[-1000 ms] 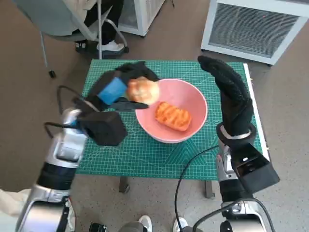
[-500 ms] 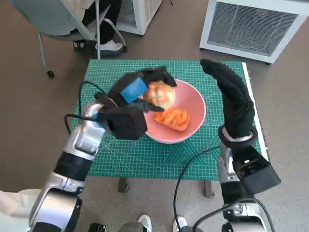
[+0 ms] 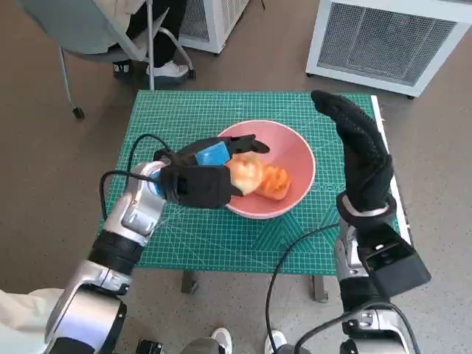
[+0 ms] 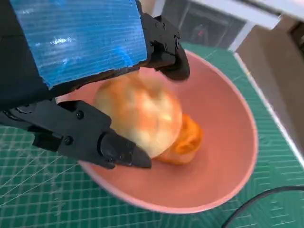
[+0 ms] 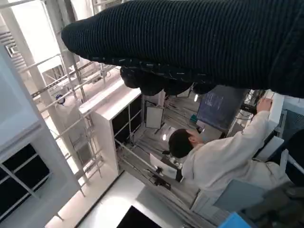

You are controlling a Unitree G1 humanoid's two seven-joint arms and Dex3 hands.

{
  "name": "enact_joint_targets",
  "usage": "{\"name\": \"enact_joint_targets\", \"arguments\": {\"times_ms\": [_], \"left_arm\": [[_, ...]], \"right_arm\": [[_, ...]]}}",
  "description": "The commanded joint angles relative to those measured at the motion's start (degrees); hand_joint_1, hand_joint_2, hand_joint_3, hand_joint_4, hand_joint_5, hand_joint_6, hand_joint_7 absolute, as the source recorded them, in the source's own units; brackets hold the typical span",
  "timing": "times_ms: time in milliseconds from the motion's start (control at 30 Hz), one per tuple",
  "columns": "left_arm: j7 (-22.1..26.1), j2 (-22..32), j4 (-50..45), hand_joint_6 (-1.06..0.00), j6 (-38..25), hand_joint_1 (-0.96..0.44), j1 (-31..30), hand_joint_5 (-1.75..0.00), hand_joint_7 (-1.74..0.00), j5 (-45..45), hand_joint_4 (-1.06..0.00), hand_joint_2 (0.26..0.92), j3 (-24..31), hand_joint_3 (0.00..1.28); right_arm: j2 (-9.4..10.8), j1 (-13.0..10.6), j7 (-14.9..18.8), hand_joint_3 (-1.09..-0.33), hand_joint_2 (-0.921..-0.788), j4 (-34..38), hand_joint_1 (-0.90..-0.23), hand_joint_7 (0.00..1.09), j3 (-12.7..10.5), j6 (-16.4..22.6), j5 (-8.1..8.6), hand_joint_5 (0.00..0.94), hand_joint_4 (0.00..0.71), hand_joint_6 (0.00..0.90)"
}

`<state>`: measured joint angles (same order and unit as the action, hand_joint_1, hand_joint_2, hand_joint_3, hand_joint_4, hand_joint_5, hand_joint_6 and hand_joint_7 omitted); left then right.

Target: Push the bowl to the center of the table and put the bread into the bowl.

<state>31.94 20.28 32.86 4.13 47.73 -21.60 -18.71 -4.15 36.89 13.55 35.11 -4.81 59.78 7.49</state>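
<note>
A round bread roll (image 3: 245, 173) is being released by the left hand (image 3: 210, 168) inside the pink bowl (image 3: 299, 155), low over the bowl's near-left side; in the left wrist view the roll (image 4: 138, 113) is between the black fingers (image 4: 164, 45) above and below it; whether it touches the bowl floor cannot be told. A 2nd, orange-crusted bread piece (image 3: 275, 183) is seen lying in the bowl, touching the roll. The bowl is placed near the middle of the tabletop (image 3: 177, 118); the push is judged done. Remaining, as judged: withdrawal of the left hand, the release of the roll being under way. The right hand (image 3: 361, 155) is held raised beside the bowl's right rim, apart from it, fingers extended together, nothing held. A person is visible in the right wrist view.
</note>
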Motion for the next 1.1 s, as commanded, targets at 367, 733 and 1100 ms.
{"name": "enact_joint_targets", "arguments": {"times_ms": [367,733,1100], "left_arm": [[-2.07,1.06,-3.29,-0.12,3.03,-0.43,-0.14,0.0,-0.12,2.27,0.0,0.921,3.35,0.09],[-5.55,0.06,-7.49,-0.15,10.42,-0.46,-3.63,0.0,-0.11,10.66,0.0,0.921,10.6,0.17],[-10.91,-5.93,-10.08,-0.19,24.0,-0.46,-8.57,-0.02,-0.11,22.68,-0.07,0.921,18.26,0.31]], "right_arm": [[-0.54,0.73,-0.97,-0.819,-0.921,1.91,-0.561,0.71,-1.87,-0.2,0.75,0.03,0.312,-0.001],[0.22,1.24,-0.33,-0.809,-0.921,2.04,-0.565,0.7,-2.07,-0.92,2.7,0.028,0.311,-0.001],[0.94,2.79,1.41,-0.804,-0.921,3.04,-0.558,0.72,-1.53,-2.9,4.91,0.026,0.311,-0.001]]}}
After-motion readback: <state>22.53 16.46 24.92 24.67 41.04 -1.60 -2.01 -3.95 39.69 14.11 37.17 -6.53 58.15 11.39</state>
